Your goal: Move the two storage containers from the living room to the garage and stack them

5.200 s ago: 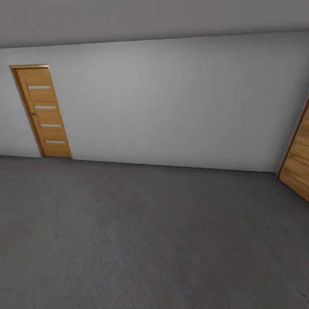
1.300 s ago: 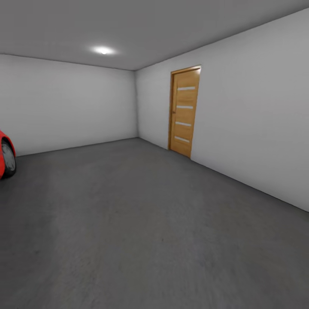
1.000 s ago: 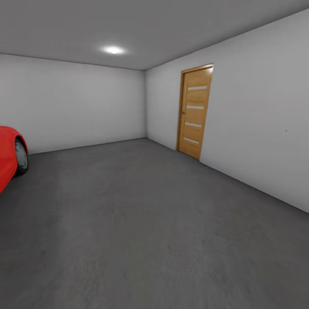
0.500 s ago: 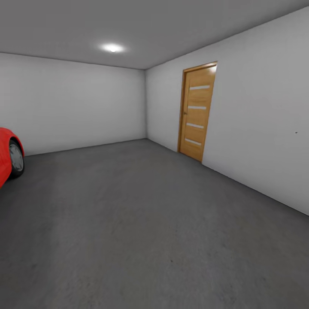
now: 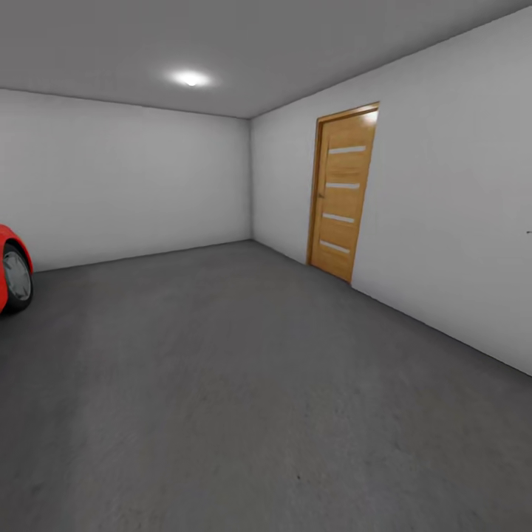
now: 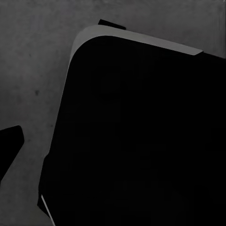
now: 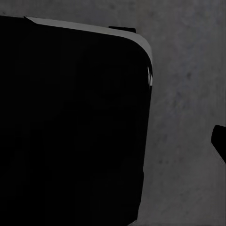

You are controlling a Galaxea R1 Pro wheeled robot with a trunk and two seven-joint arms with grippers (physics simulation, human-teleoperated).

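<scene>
I am in the garage, on its dark concrete floor (image 5: 244, 384), looking toward the wooden door (image 5: 342, 191) in the pale wall, with a red car (image 5: 11, 270) at my left; no storage container is in sight, so I judge I am in transit. My wrist cameras look down past a black body (image 6: 141, 136) at concrete, and I cannot tell whether either gripper is spread or pressed together. Next I need to locate a container and drive to it

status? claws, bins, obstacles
Claws: state can't be told. In garage, concrete floor ahead, no bin on it. Red car at left, wooden door on right wall.
</scene>
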